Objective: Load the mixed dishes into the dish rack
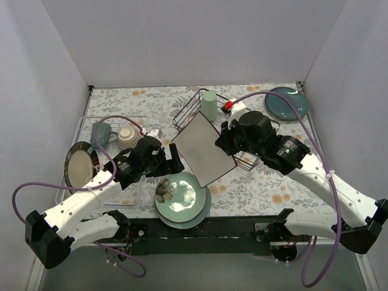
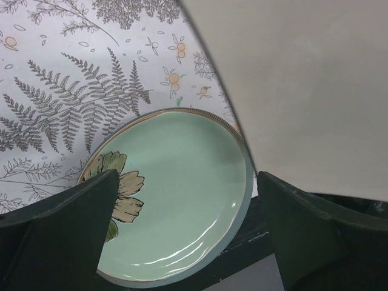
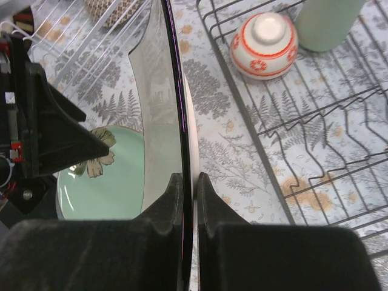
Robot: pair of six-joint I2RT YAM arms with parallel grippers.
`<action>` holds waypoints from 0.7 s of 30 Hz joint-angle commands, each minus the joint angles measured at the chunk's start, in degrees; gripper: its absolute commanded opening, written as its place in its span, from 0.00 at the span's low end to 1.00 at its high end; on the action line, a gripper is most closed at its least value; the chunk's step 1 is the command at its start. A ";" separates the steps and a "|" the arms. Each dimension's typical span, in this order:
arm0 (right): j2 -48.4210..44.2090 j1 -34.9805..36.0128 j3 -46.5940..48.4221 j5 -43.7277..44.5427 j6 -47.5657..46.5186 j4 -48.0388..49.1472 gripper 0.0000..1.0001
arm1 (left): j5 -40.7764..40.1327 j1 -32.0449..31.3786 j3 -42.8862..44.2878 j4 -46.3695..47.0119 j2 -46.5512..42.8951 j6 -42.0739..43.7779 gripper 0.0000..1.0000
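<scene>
Right pincer (image 3: 188, 179): clamped on white square plate (image 1: 203, 148) edge, left of dish rack (image 1: 187, 106).
Left pincer (image 2: 188, 182): wide open, empty.

The square plate (image 1: 205, 149) stands between round plates (image 1: 182, 197) and dish rack (image 1: 185, 109) — cup (image 1: 209, 104) and bowl (image 3: 265, 37) inside it.

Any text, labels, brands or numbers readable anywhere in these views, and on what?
None readable in any view.
Green plate: flower motif only, no words.
Red-orange bowl: pattern only.
Tablecloth: fern and flower print, no lettering.
Square plate, cup, rack: unmarked.
</scene>
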 commanded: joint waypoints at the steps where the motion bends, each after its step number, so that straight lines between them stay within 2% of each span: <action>1: -0.97 -2.20 9.43 2.75 -4.55 7.70 0.01 | 1.73 -0.08 -1.46 2.42 -1.42 1.21 0.98; 8: 3.50 -6.50 20.51 9.87 -13.52 6.29 0.01 | 2.69 -0.08 -2.87 4.53 -1.51 2.00 0.98; 12: 6.24 -11.33 26.83 11.98 -18.62 6.64 0.01 | 2.61 -0.08 -2.69 4.62 -1.07 2.97 0.98; 16: 9.22 -14.94 29.56 17.85 -24.59 8.04 0.01 | 2.61 -0.08 -2.69 4.79 -0.19 4.02 0.98; 21: 10.90 -19.95 26.42 17.44 -36.02 15.07 0.01 | 2.96 -0.08 -2.87 5.85 0.25 4.64 0.98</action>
